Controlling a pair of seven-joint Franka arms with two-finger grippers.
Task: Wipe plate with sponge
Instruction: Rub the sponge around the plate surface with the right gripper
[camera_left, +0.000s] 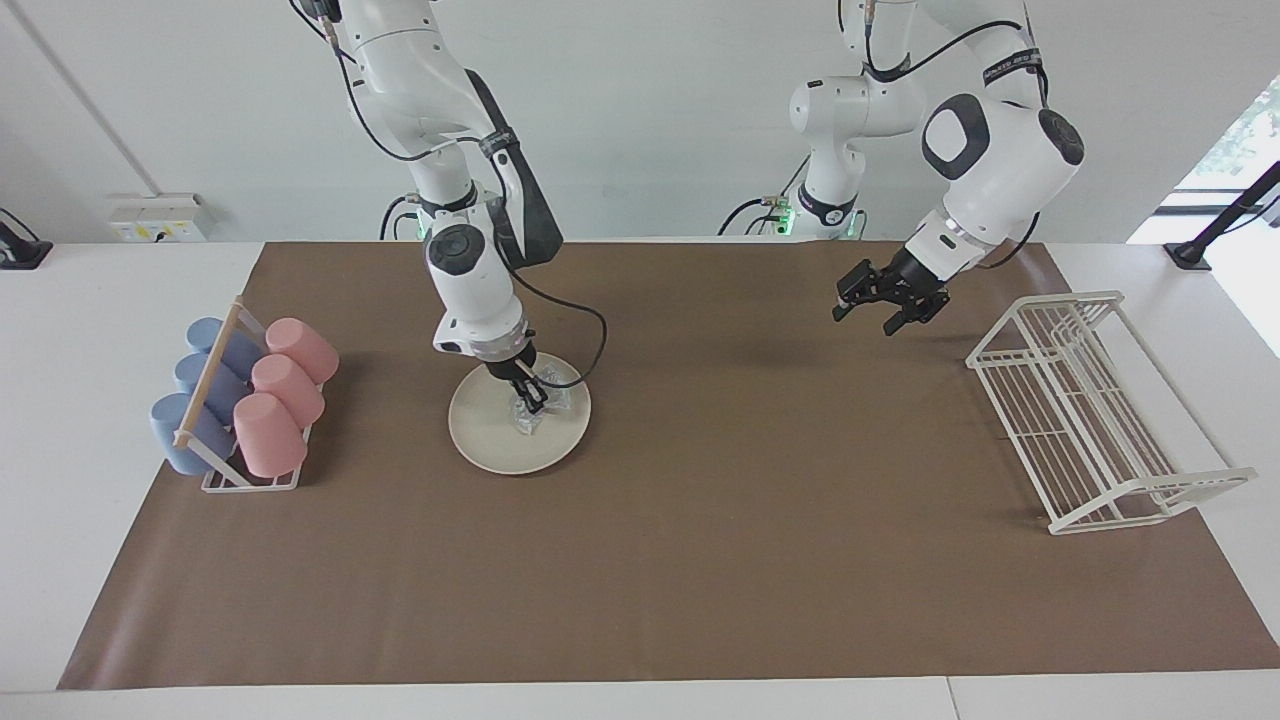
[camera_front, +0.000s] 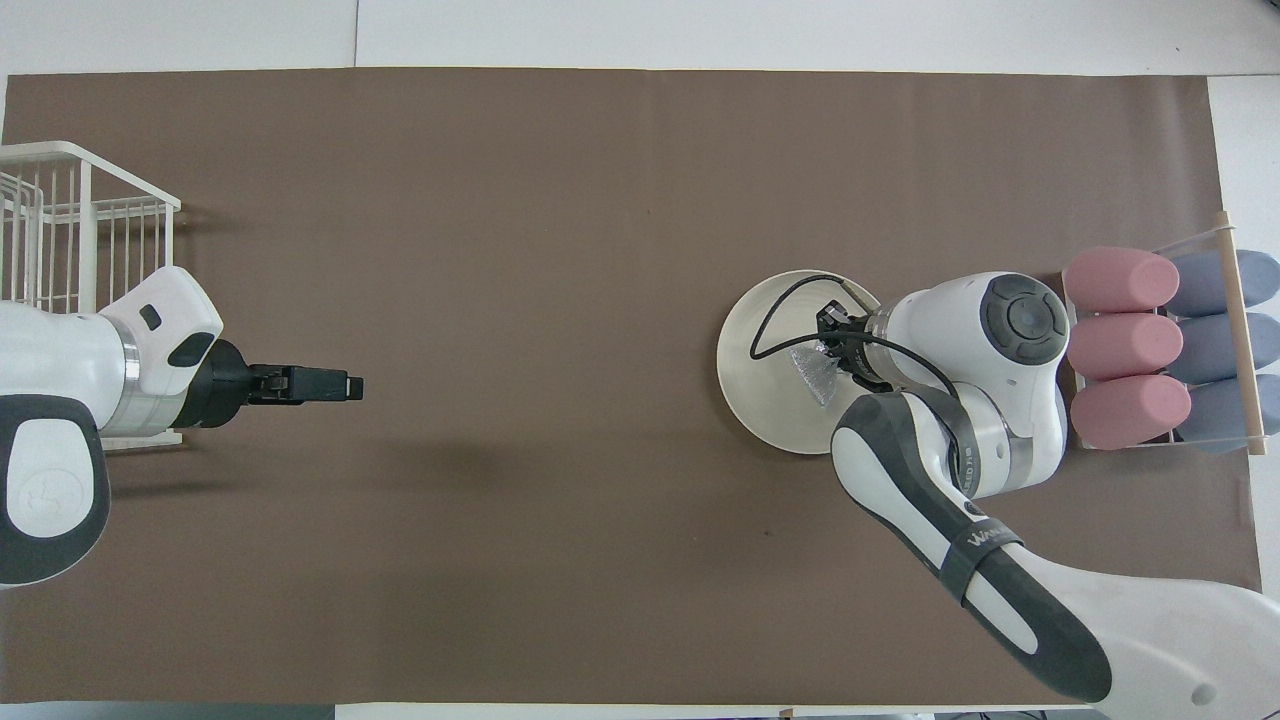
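The cream-white plate (camera_left: 497, 440) lies flat on the brown mat toward the right arm's end of the table; it also shows in the overhead view (camera_front: 765, 395). My right gripper (camera_left: 530, 393) reaches down onto the plate's part nearer the robots. It is shut on the silvery wrinkled sponge (camera_left: 531, 417), which rests against the plate's surface and also shows in the overhead view (camera_front: 814, 368). That view also shows the right gripper (camera_front: 832, 345). My left gripper (camera_left: 868, 312) waits in the air over bare mat near the wire rack, open and empty; it also shows in the overhead view (camera_front: 330, 385).
A small rack with pink cups (camera_left: 280, 395) and blue cups (camera_left: 205, 385) lying on their sides stands beside the plate at the right arm's end. A white wire dish rack (camera_left: 1085, 410) stands at the left arm's end. The right arm's black cable (camera_left: 590, 340) loops over the plate's rim.
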